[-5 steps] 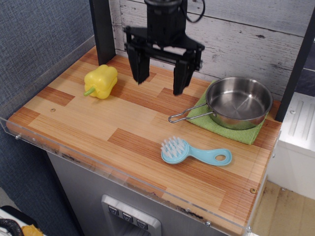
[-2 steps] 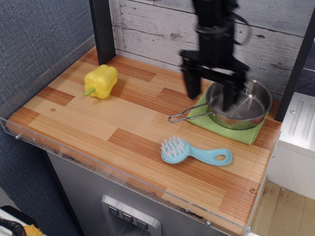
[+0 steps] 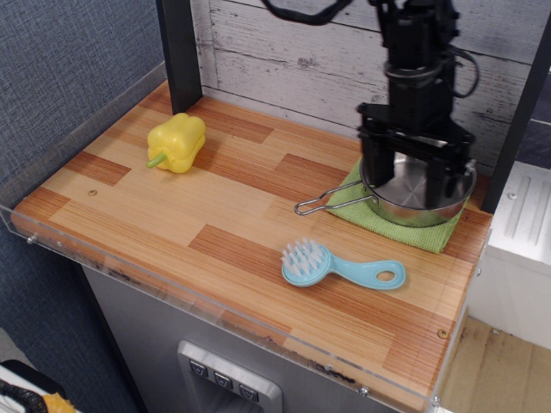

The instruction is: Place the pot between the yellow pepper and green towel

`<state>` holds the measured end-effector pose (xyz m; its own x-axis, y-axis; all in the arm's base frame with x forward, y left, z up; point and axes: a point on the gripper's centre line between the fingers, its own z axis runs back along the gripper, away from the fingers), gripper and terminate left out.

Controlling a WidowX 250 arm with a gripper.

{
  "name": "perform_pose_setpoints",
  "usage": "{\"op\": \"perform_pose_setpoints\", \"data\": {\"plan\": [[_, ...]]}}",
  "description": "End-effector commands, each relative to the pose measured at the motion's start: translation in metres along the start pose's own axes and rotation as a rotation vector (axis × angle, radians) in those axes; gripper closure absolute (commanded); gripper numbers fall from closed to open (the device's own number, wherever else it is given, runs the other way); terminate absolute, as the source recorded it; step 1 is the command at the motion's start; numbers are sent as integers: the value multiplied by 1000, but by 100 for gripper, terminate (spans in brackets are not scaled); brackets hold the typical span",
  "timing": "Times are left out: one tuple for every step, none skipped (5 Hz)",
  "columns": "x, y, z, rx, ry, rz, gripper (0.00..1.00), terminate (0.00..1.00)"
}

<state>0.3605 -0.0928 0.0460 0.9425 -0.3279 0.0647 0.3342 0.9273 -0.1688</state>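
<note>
I saw the shiny round steel pot (image 3: 413, 196) sitting on the textured green towel (image 3: 389, 224), its wire-loop handle pointing left. My hand (image 3: 411, 174) was over it, fingers spread open, with the glossy lobed yellow pepper (image 3: 176, 142) well apart across the wood-grain desk (image 3: 198, 232).

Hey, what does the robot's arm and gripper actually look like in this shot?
The arm is all black, built of blocky stacked segments, with black cables looping from its upper part and right side. The gripper is black too: a wide crossbar carrying two flat, rectangular fingers. No markings or labels are legible.
</note>
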Motion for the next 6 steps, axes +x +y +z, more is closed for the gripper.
{"op": "perform_pose_setpoints", "data": {"plan": [[19, -28, 13, 55, -18, -91, 0, 0], [23, -37, 9, 69, -9, -117, 0, 0], [30, -43, -3, 99, 23, -150, 0, 0], [32, -48, -10, 119, 41, -174, 0, 0], [31, -53, -10, 145, 35, -188, 0, 0], [30, -58, -8, 187, 14, -208, 100, 0]]}}
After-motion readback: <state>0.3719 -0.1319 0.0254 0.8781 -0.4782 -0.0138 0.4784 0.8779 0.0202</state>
